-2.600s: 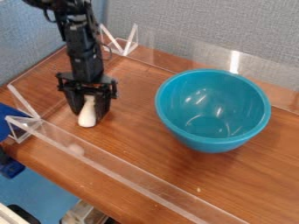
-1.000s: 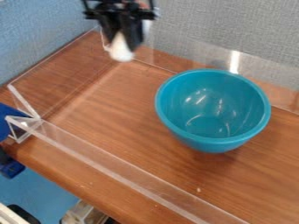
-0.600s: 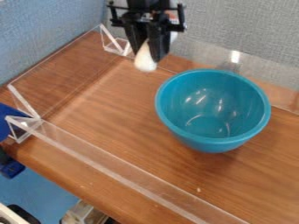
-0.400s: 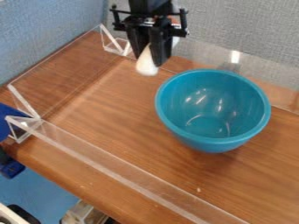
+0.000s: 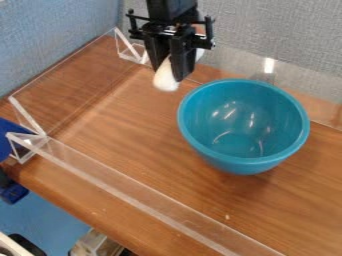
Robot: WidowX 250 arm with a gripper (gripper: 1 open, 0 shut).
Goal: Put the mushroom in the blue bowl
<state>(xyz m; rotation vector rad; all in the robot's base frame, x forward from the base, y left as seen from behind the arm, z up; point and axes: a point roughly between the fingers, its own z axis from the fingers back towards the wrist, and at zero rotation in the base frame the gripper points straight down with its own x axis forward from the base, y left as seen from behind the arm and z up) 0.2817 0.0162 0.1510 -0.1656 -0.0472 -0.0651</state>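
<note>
My gripper point(image 5: 171, 66) hangs in the air near the back of the table, shut on the mushroom point(image 5: 164, 77), whose cream-white stem pokes out below the black fingers; its cap is hidden between them. The blue bowl point(image 5: 245, 125), a large glossy teal one, rests on the wooden table to the right and in front of the gripper. The mushroom hangs just left of the bowl's back-left rim, above the tabletop. Nothing lies in the bowl.
Clear acrylic walls point(image 5: 114, 175) border the wooden table point(image 5: 120, 120) along its front, left and back edges. A grey backdrop point(image 5: 267, 30) rises behind the table.
The gripper has carried the mushroom up off the table at the left and rightward toward the bowl. In the last half second it drifted slightly lower.
</note>
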